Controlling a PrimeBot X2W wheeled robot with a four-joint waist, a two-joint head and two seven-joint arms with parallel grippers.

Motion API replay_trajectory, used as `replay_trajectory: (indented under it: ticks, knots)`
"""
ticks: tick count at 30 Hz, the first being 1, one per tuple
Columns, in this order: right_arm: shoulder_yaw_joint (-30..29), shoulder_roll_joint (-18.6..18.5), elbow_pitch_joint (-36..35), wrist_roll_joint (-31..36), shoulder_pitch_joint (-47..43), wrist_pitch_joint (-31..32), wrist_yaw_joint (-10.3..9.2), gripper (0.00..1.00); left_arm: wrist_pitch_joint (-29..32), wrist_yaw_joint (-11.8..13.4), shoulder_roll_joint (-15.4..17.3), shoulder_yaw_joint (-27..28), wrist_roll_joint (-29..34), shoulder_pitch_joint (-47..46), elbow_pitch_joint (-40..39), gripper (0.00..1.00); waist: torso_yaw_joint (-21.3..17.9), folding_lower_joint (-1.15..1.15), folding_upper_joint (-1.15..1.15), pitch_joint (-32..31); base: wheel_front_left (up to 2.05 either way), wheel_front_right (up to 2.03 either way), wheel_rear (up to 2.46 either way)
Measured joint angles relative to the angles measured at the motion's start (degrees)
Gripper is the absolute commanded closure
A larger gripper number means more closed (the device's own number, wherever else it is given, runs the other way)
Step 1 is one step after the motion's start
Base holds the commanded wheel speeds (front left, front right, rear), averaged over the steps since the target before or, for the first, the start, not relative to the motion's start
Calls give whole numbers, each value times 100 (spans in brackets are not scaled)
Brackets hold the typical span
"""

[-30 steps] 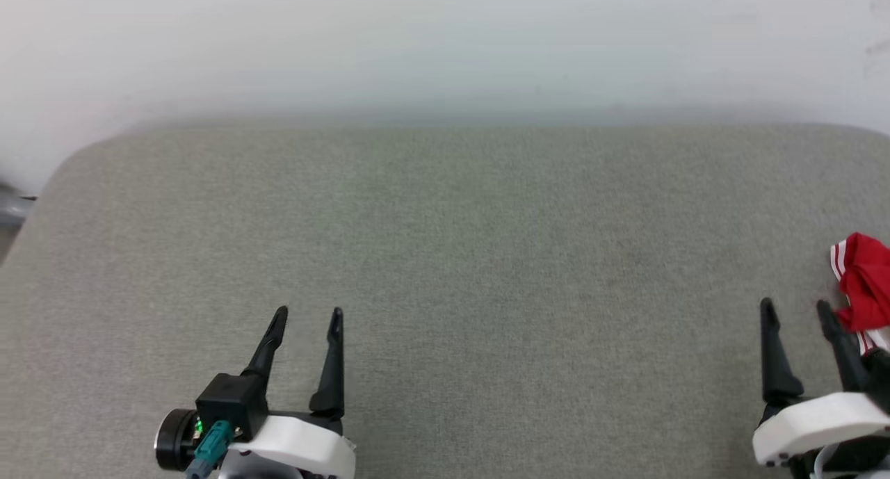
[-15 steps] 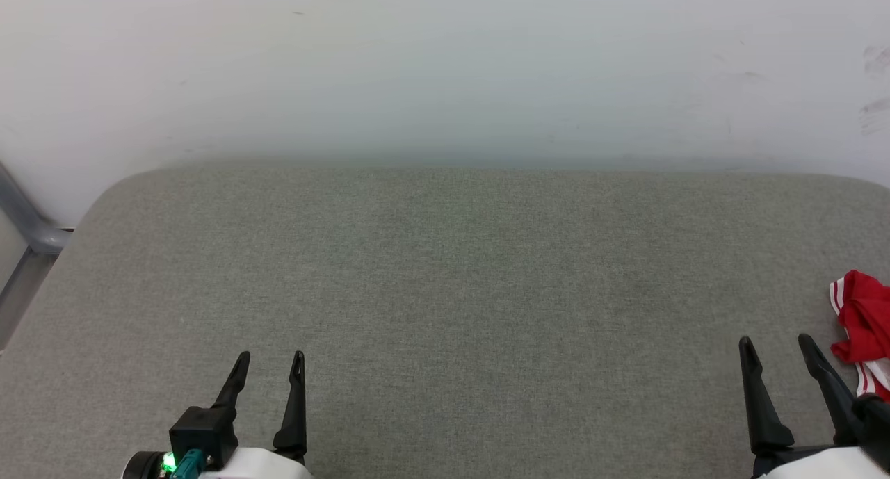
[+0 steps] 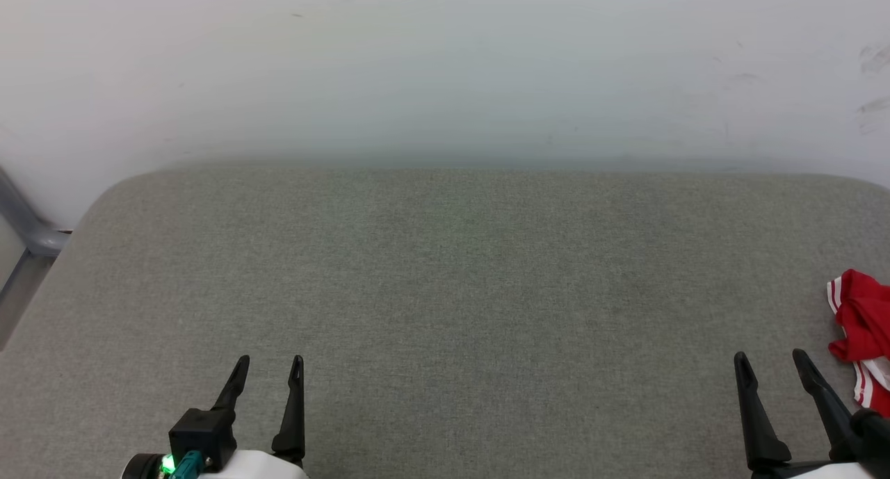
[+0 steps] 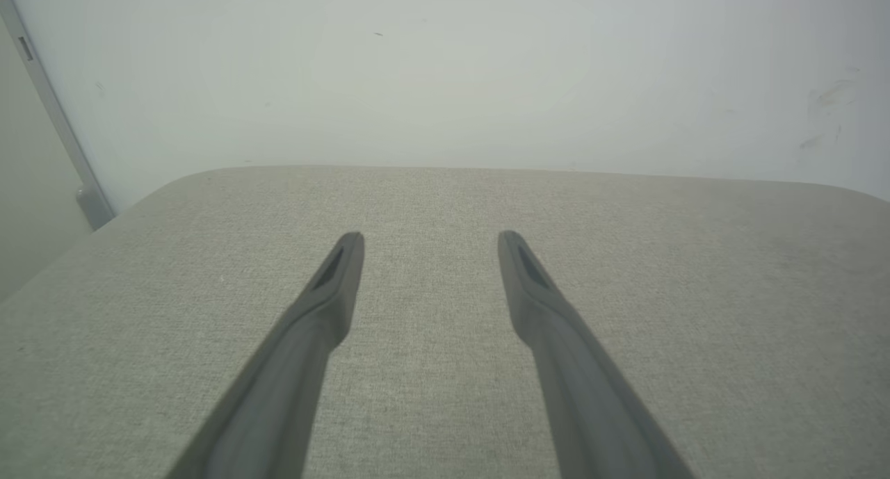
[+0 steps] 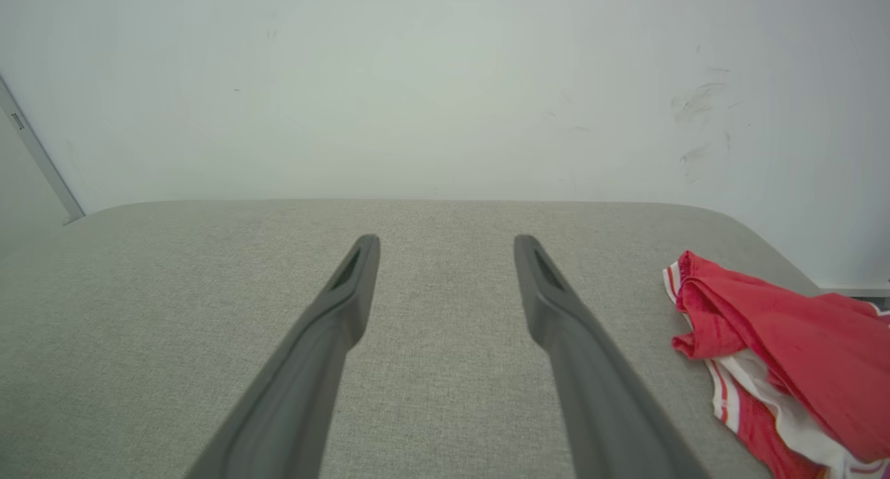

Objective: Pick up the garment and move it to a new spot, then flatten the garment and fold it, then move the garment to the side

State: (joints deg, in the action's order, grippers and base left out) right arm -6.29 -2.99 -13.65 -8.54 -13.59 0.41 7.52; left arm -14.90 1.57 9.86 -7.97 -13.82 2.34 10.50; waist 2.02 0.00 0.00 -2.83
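Lately the head camera has been tilted and both arms have moved; nothing on the desk (image 3: 445, 291) was shifted. Both jaws are held open and empty. The garment (image 3: 861, 311) lies bunched just right of the right jaws, neither flattened nor folded.

A broad surface (image 3: 445, 291) covered in grey-green woven fabric spreads from near to far, and its far corners are rounded. Directly behind its far edge stands a plain pale wall (image 3: 445, 69), softly and evenly lit, with a few dark scuff marks (image 5: 702, 103) toward the right. At the far left, a grey metal bar (image 3: 28, 229) slants down beside the surface's corner.
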Motion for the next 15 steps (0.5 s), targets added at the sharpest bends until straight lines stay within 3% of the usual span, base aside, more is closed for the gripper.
replay_trajectory:
  ticks: [13, 14, 15]
  knots:
    - [42, 0, 42, -5, 21, -21, 0, 0, 0, -55, -32, 41, 54, 0, 2, 0, -14, 0, 0, 42, 0, 0, 0]
    - [44, 0, 49, -8, 27, -26, 0, 100, 0, -56, -37, 42, 53, 0, 10, 100, -12, 0, 0, 45, 0, 0, 0]
    - [45, 0, 100, -5, 20, -29, 0, 100, 12, -55, -47, 40, 52, 7, 57, 100, -12, 1, 0, 45, 0, 0, 0]
